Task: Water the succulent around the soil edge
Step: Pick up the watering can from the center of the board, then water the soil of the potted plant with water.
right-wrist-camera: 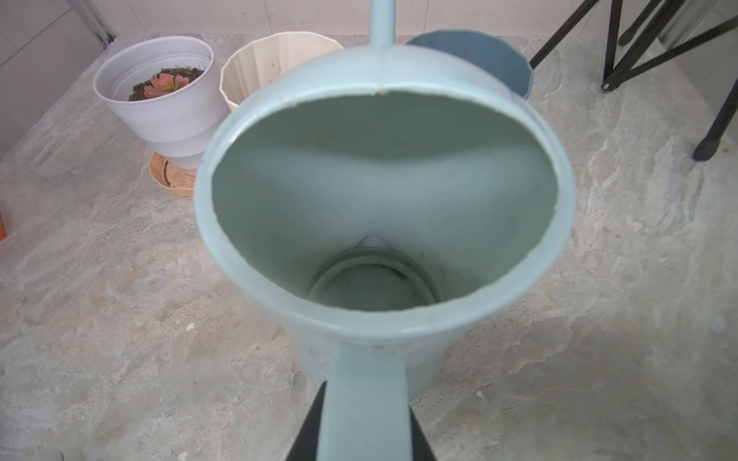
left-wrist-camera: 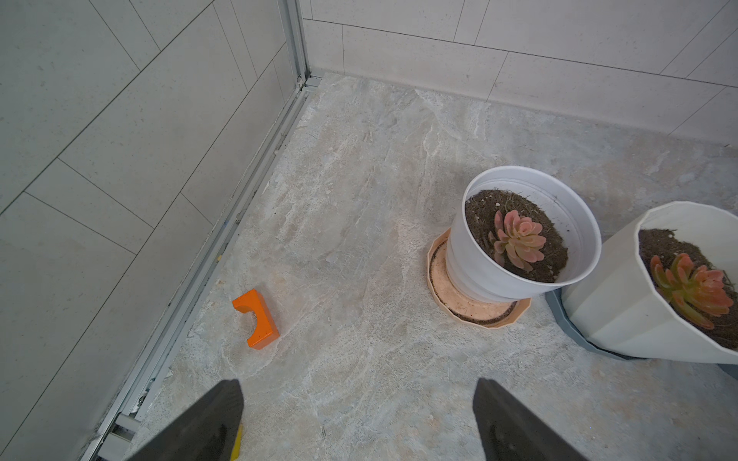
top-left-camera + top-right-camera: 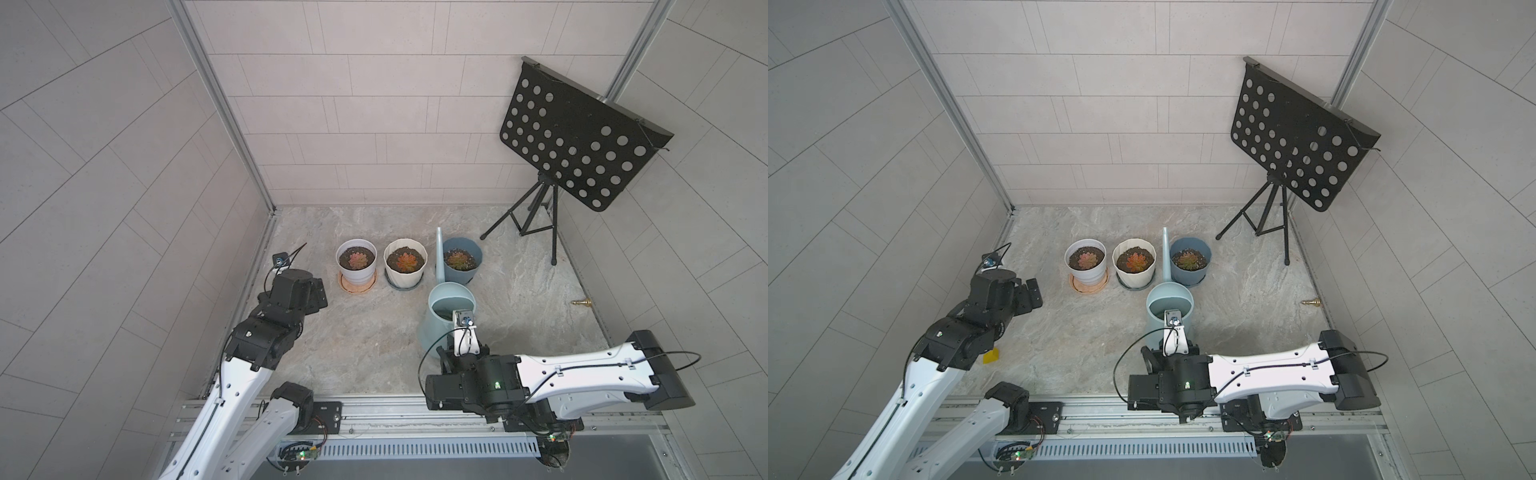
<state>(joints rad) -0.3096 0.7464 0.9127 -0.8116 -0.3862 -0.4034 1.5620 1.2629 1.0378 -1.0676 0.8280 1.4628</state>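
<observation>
Three pots stand in a row at the back of the counter [image 3: 374, 345], one plant apiece. That's a pink succulent [image 3: 357, 259] in the white pot [image 3: 356, 272] on a peach saucer [image 2: 459, 305]. Next, an orange succulent [image 3: 406, 261] in the cream pot [image 3: 405, 274] on a grey saucer [image 2: 567, 323]. Then a reddish-green succulent [image 3: 458, 260] in the blue pot [image 3: 462, 275] at the right end.

One pale-blue watering can [image 3: 430, 328] stands upright just in front. Its long spout [image 3: 439, 253] rises between the cream and blue pots, and its body crowds the blue pot's near side. The right fingers [image 1: 309, 437] pinch the can's handle [image 1: 365, 399] from both sides. The left fingers [image 2: 207, 423] are spread wide, holding nothing, over bare counter left of the white pot.

One orange block [image 2: 257, 319] lies by the left wall, well apart from the pots. One black music stand [image 3: 577, 141] fills the back right corner. One small brass fitting [image 3: 582, 303] lies near the right wall.
</observation>
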